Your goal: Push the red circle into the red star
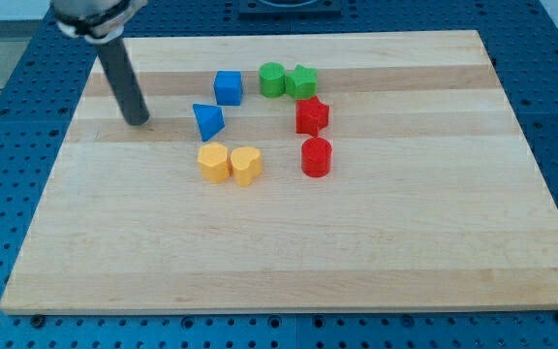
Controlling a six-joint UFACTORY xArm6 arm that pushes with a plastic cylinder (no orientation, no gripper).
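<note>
The red circle [316,156] sits near the middle of the wooden board [289,252]. The red star [311,115] lies just above it, with a small gap between them. My tip [138,121] rests on the board at the view's upper left, far to the left of both red blocks and left of the blue triangle [207,120].
A blue cube [228,87] sits above the blue triangle. A green circle [272,79] and a green star [302,80] touch each other above the red star. A yellow block [213,162] and a yellow heart [246,165] lie side by side left of the red circle.
</note>
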